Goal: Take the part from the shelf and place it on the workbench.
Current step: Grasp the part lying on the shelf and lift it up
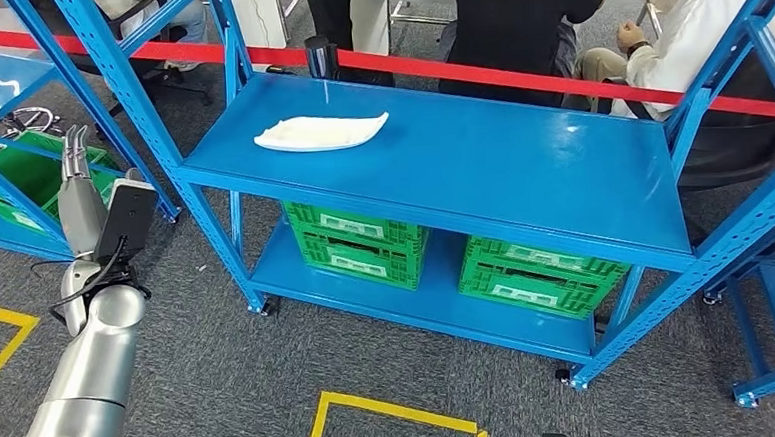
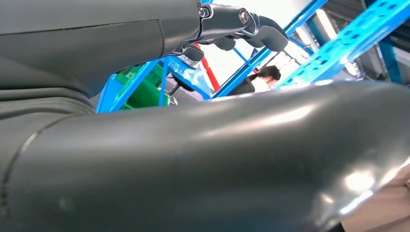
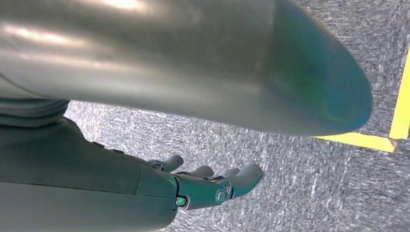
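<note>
Blue shelf (image 1: 521,171) with white part (image 1: 321,132) on top, green crates (image 1: 360,242) on lower level.

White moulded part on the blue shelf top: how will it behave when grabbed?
The thin white moulded part looks light and probably somewhat flexible. It lies flat, so unlikely to roll. On the glossy blue shelf top it may slide when pushed.

The silver left arm (image 1: 86,364) rises from the lower left of the head view, forearm raised, its left hand (image 1: 78,185) upright with fingers (image 1: 75,147) straight, slightly apart and empty. The right hand (image 3: 193,186) hangs low, its fingers (image 3: 241,176) loosely extended, holding nothing.
</note>
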### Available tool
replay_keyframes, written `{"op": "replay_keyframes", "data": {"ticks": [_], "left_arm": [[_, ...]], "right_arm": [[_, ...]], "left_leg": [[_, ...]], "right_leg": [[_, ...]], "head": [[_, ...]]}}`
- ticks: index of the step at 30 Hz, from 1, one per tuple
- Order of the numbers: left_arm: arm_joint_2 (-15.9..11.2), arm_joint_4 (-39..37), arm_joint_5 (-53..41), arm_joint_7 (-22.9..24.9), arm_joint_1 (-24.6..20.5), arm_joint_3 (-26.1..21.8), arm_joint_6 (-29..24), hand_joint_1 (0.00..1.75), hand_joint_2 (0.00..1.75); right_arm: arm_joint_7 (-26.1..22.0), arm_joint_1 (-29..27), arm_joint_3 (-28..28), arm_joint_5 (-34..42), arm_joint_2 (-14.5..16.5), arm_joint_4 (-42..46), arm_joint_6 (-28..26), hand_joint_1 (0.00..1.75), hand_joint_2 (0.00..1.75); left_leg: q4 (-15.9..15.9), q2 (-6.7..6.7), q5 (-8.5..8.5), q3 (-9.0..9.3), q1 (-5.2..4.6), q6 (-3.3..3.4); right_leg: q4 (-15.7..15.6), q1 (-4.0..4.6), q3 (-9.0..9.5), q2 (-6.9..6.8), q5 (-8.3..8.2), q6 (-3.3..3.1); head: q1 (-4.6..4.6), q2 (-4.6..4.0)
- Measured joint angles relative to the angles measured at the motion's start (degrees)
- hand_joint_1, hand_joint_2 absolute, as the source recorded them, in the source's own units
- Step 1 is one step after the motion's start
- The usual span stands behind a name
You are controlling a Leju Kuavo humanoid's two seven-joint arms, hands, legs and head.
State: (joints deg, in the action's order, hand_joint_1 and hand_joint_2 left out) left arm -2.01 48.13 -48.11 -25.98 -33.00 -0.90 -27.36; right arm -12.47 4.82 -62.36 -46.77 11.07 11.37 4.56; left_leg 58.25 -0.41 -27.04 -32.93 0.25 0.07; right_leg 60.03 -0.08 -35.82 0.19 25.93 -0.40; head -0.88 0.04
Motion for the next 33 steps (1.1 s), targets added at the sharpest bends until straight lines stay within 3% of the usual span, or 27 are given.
{"op": "replay_keyframes", "data": {"ticks": [2, 5, 6, 8, 9, 10, 11, 12, 13, 15, 16, 20, 22, 24, 25, 26, 27, 29, 30, 31, 33], "left_arm": [[0.0, 0.0, 0.0, 0.0, -0.1, 0.0, 0.0, 0.00, 0.00], [0.1, 0.2, 0.0, 0.0, -0.1, 0.0, 0.0, 0.00, 0.00], [0.1, 0.3, 0.0, 0.0, -0.2, 0.0, 0.0, 0.00, 0.00], [0.0, 0.2, 0.0, 0.1, -0.2, 0.0, 0.1, 0.00, 0.00], [0.0, 0.2, 0.0, 0.1, -0.1, 0.0, 0.1, 0.00, 0.00], [0.0, 0.2, 0.0, 0.1, 0.1, 0.0, 0.1, 0.00, 0.00], [0.0, 0.1, 0.0, 0.1, 0.2, 0.0, 0.1, 0.00, 0.00], [0.0, 0.1, 0.0, 0.1, 0.2, 0.0, 0.1, 0.00, 0.00], [0.0, 0.1, 0.0, 0.1, 0.1, 0.0, 0.1, 0.00, 0.00], [0.0, 0.2, 0.0, 0.1, 0.0, 0.0, 0.1, 0.00, 0.00], [0.0, 0.2, 0.0, 0.1, 0.0, 0.0, 0.1, 0.00, 0.00], [0.0, 0.3, 0.0, 0.1, -0.1, 0.0, 0.1, 0.00, 0.00], [0.0, 0.3, 0.0, 0.1, -0.3, 0.0, 0.1, 0.00, 0.00], [0.0, 0.2, 0.0, 0.1, -0.3, 0.0, 0.1, 0.00, 0.00], [0.0, 0.2, 0.0, 0.1, -0.3, 0.0, 0.1, 0.00, 0.00], [0.0, 0.1, 0.0, 0.1, -0.2, 0.0, 0.1, 0.00, 0.00], [0.0, 0.1, 0.0, 0.1, -0.2, 0.0, 0.1, 0.00, 0.00], [0.0, 0.1, 0.0, 0.1, -0.3, 0.0, 0.1, 0.00, 0.00], [0.0, 0.1, 0.0, 0.1, -0.4, 0.0, 0.1, 0.00, 0.00], [0.0, 0.0, 0.0, 0.1, -0.4, 0.0, 0.1, 0.00, 0.00], [0.0, 0.0, 0.1, 0.0, -0.5, 0.0, 0.1, 0.00, 0.00]], "right_arm": [[0.0, 0.0, 0.0, 0.0, 0.0, 0.0, 0.0, 0.00, 0.00], [0.0, 0.0, 0.0, 0.0, 0.0, 0.0, 0.0, 0.00, 0.00], [0.0, 0.1, 0.0, 0.0, 0.0, 0.0, 0.0, 0.00, 0.00], [0.0, 0.0, 0.0, 0.0, 0.0, 0.0, 0.0, 0.00, 0.00], [0.0, 0.0, 0.0, 0.0, 0.0, 0.0, 0.0, 0.00, 0.00], [0.0, 0.0, 0.0, 0.0, 0.0, 0.0, 0.0, 0.00, 0.00], [0.0, -0.1, 0.0, 0.0, 0.0, 0.0, 0.0, 0.00, 0.00], [0.0, -0.1, 0.0, 0.0, 0.0, 0.0, 0.0, 0.00, 0.00], [0.0, -0.1, 0.0, 0.0, 0.0, 0.0, 0.0, 0.00, 0.00], [0.0, 0.0, 0.0, 0.0, 0.0, 0.0, 0.0, 0.00, 0.00], [0.0, 0.0, 0.0, 0.0, 0.0, 0.0, 0.0, 0.00, 0.00], [0.0, 0.1, 0.0, 0.0, 0.0, 0.0, 0.0, 0.00, 0.00], [0.1, 0.1, 0.0, 0.0, -0.1, 0.0, 0.0, 0.00, 0.00], [0.3, 0.0, 0.0, 0.0, -0.1, 0.0, 0.0, 0.00, 0.00], [0.4, -0.1, 0.0, 0.0, -0.1, 0.0, 0.0, 0.00, 0.00], [0.4, -0.1, 0.0, 0.0, -0.1, 0.0, -0.1, 0.00, 0.00], [0.4, -0.2, 0.0, 0.0, -0.1, 0.0, -0.1, 0.00, 0.00], [0.4, -0.1, 0.0, 0.0, -0.1, 0.0, -0.2, 0.00, 0.00], [0.4, 0.0, 0.0, 0.0, -0.1, 0.0, -0.2, 0.00, 0.00], [0.4, 0.0, 0.0, 0.0, -0.1, 0.0, -0.3, 0.00, 0.00], [0.4, 0.0, 0.0, 0.0, -0.1, 0.0, -0.3, 0.00, 0.00]], "left_leg": [[-0.1, -0.01, -0.30, 0.12, -0.09, -0.69], [1.2, 0.04, -1.17, -0.35, 0.05, -1.69], [3.4, 0.06, -2.25, -1.43, 0.11, -2.01], [10.8, 0.10, -5.34, -5.38, 0.27, -2.57], [14.3, 0.10, -6.32, -7.44, 0.36, -2.78], [16.1, 0.11, -6.27, -8.80, 0.45, -2.91], [15.5, 0.13, -4.98, -8.95, 0.54, -2.98], [12.6, 0.16, -2.71, -7.89, 0.64, -3.02], [8.2, 0.24, -0.22, -6.06, 0.74, -3.03], [1.4, 0.27, 2.45, -2.75, 0.64, -2.62], [0.0, 0.24, 2.57, -2.06, 0.53, -2.23], [-0.3, 0.04, 2.01, -1.67, 0.37, -0.39], [-0.4, 0.14, 1.80, -1.28, 0.49, 0.29], [-0.4, 0.19, 1.46, -1.11, 0.40, 0.63], [-0.3, 0.16, 1.27, -1.00, 0.36, 0.68], [-0.3, 0.12, 1.06, -0.81, 0.35, 0.66], [-0.2, 0.07, 0.81, -0.53, 0.34, 0.58], [-0.1, 0.02, 0.20, 0.11, 0.27, 0.22], [0.0, -0.01, -0.11, 0.32, 0.17, -0.07], [0.0, -0.04, -0.36, 0.45, 0.09, -0.40], [-0.2, -0.07, -0.64, 0.65, 0.04, -1.09]], "right_leg": [[-1.2, 0.23, 0.56, 0.02, 0.29, -0.59], [-1.8, -0.10, 1.41, 0.05, 0.16, -1.62], [-2.0, -0.24, 1.80, 0.03, 0.16, -1.95], [-2.1, -0.27, 2.29, 0.03, 0.54, -2.33], [-2.0, -0.28, 2.52, 0.04, 0.78, -2.39], [-2.0, -0.30, 2.79, 0.05, 1.04, -2.35], [-2.0, -0.33, 3.12, 0.07, 1.31, -2.26], [-2.0, -0.38, 3.54, 0.08, 1.62, -2.10], [-2.0, -0.42, 3.97, 0.09, 1.97, -1.88], [-1.8, -0.32, 4.51, 0.16, 2.65, -1.24], [-1.8, -0.25, 4.59, 0.19, 2.87, -0.90], [-0.8, -0.43, 4.34, 0.11, 3.90, 0.53], [4.6, -0.52, 1.55, 0.06, 6.35, 1.02], [12.3, -0.54, -3.11, 0.06, 8.95, 1.21], [14.5, -0.54, -4.80, 0.06, 9.04, 1.22], [14.5, -0.53, -5.47, 0.06, 7.96, 1.16], [12.3, -0.53, -4.94, 0.06, 5.85, 1.01], [4.4, -0.42, -1.87, 0.05, 1.36, 0.50], [1.3, -0.32, -0.54, 0.04, 0.18, 0.23], [-0.5, -0.21, 0.24, 0.04, -0.16, -0.03], [-1.2, -0.03, 0.62, 0.05, 0.22, -0.58]], "head": [[0.03, 0.01], [0.13, 0.00], [0.23, 0.00], [0.40, 0.00], [0.41, 0.00], [0.41, 0.00], [0.41, 0.00], [0.41, 0.00], [0.41, 0.00], [0.39, 0.00], [0.37, 0.00], [0.26, 0.00], [0.08, 0.00], [-0.04, 0.00], [-0.04, 0.00], [-0.05, 0.00], [-0.05, 0.00], [-0.05, 0.00], [-0.03, 0.01], [0.00, 0.01], [0.01, 0.01]]}}
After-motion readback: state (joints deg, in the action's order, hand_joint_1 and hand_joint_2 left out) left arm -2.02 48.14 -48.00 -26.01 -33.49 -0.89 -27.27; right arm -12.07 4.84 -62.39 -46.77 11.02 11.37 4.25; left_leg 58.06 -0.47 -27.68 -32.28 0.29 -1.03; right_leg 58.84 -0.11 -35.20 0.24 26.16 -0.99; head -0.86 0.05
